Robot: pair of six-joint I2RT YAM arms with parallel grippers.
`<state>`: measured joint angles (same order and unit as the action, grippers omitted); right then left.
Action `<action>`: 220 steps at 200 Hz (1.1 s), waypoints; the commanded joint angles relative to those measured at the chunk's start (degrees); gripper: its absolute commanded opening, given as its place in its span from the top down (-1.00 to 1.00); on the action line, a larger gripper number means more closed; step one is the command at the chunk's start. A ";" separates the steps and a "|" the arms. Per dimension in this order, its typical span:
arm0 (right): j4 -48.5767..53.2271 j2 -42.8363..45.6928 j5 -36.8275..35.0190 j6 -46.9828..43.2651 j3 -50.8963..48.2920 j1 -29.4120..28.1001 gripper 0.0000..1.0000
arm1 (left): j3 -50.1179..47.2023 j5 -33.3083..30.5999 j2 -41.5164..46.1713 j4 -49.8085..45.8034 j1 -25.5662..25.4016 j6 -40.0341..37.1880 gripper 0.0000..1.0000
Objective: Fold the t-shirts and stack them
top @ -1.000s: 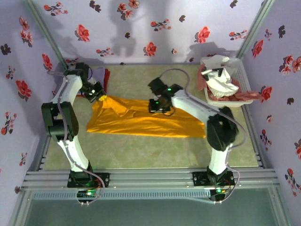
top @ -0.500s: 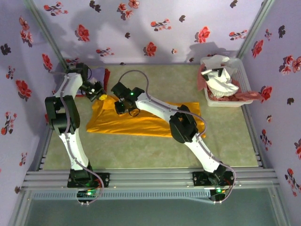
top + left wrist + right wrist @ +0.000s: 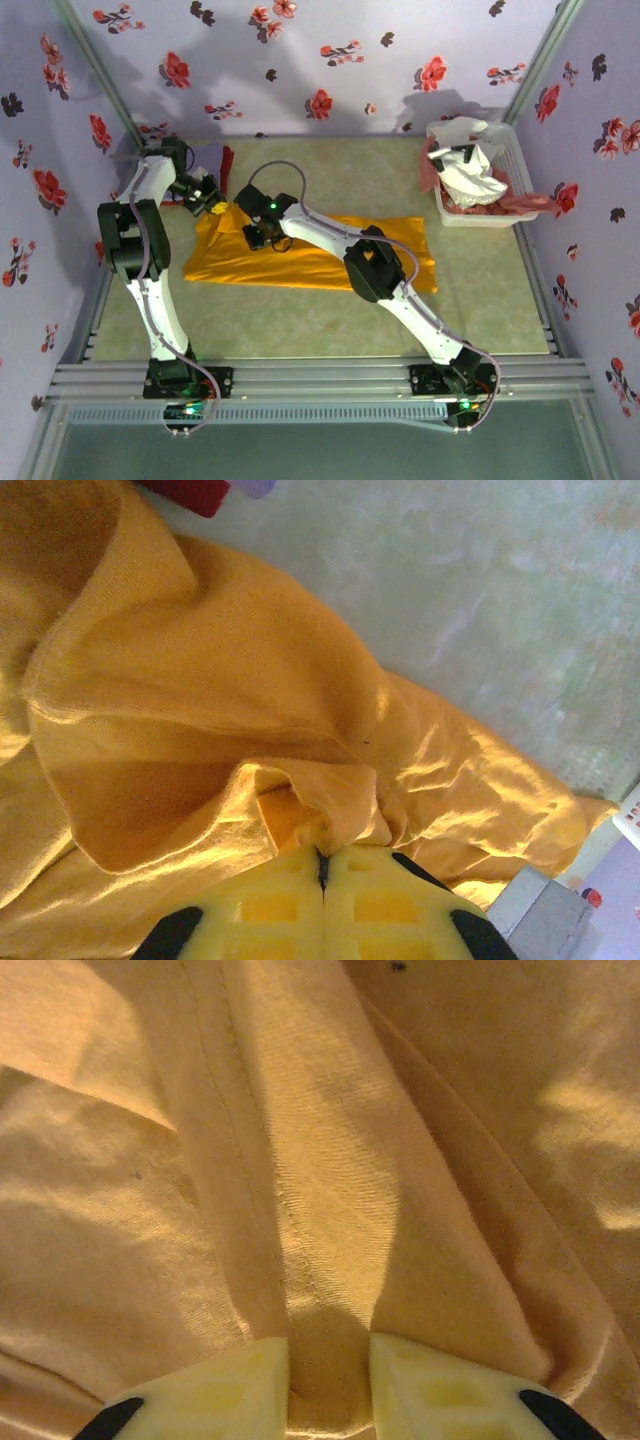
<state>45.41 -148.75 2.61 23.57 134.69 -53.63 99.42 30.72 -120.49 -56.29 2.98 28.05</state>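
Step in hand: the fold of the orange shirt (image 3: 230, 260), first of the lot as I read it.

- Orange shirt lies spread flat on the counter (image 3: 330, 170), left of centre in the top view, long axis left to right.
- Left pincer (image 3: 210, 204) is at the shirt's upper left corner. On its wrist camera the left pincer (image 3: 322, 865) has its tips pressed together with a pucker of orange cloth caught in them. Looks like a solid pinch.
- Right pincer (image 3: 262, 237) is reached far across, onto the body of the shirt just right of the left one. On its wrist camera the right pincer (image 3: 330, 1370) has a ridge of hemmed cloth between its pads (image 3: 240, 1385). The pads are a little apart with the ridge filling the gap, so I read it as still closing on the cloth.
- Red shirt (image 3: 190, 492) and a sliver of lavender shirt (image 3: 252, 486) sit just beyond the orange corner, upper left of the left wrist frame.
- Basket (image 3: 478, 219) at upper right holds the white shirt (image 3: 470, 175) and pink shirt (image 3: 520, 203), not yet folded.

Next move, my call: only the left pincer holds the cloth so far, so let the right one close, then lift together and carry the held cloth over the body of the shirt. Keep the two grips level and the cloth taut between them, or the fold will skew. The right arm is stretched long, so its reach is the limit. Don't drag the corner into the red shirt.
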 commanded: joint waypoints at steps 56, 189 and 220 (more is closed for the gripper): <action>4.25 0.65 0.02 -2.67 2.15 -1.12 0.39 | -4.60 1.19 2.10 1.80 0.53 -0.81 1.00; 6.42 1.64 -4.54 -3.79 2.98 -1.76 0.74 | -5.17 0.88 4.04 0.97 0.97 -1.42 1.00; 7.27 4.70 -5.74 -4.55 2.76 -1.75 0.92 | -5.48 0.15 5.93 0.25 1.24 -1.60 1.00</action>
<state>49.63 -148.44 -0.73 20.25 135.70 -55.13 94.54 30.70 -118.28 -54.48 3.51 28.01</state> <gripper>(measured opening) 0.071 0.069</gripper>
